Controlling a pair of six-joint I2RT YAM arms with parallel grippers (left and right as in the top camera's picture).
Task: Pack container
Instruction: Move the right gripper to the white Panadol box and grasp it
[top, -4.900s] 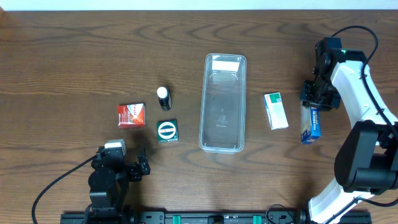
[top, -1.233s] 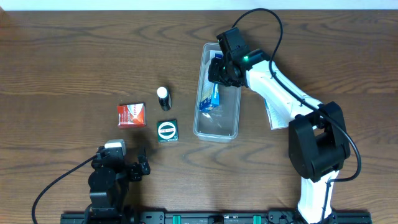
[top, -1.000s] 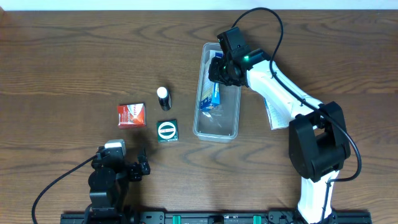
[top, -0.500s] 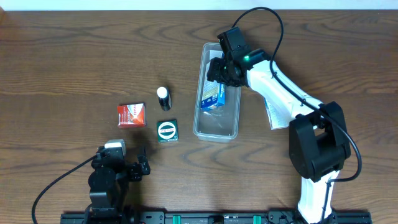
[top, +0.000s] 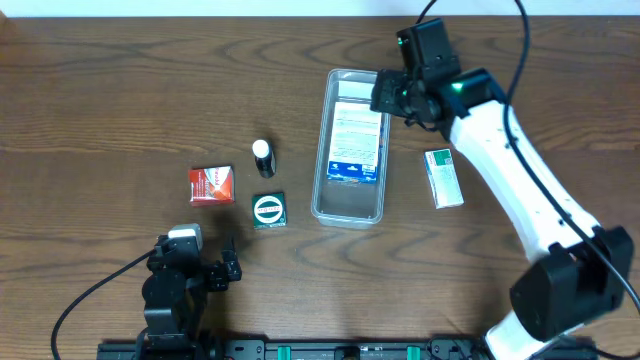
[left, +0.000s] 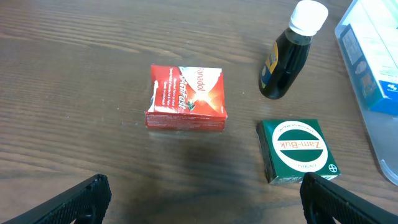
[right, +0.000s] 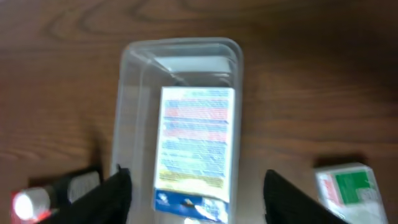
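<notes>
Right claw (right: 199, 186) hangs spread and empty by the far right corner of the container (top: 350, 203), which sits mid-table (top: 100, 80) with the blue carton (top: 357, 140) lying flat inside. We'd guess the next grab is the white-and-green box (top: 442, 177) just beside the container's right wall. Rise clear of the rim, pinch its long sides, set it in the bare near end. Left claw (left: 211, 202) is spread and empty too, facing the red box (left: 185, 98), green box (left: 298, 149) and small bottle (left: 287, 56) — nothing blocks either.

Lab bench: robot arm (top: 505, 155) on wooden table (top: 120, 90).
</notes>
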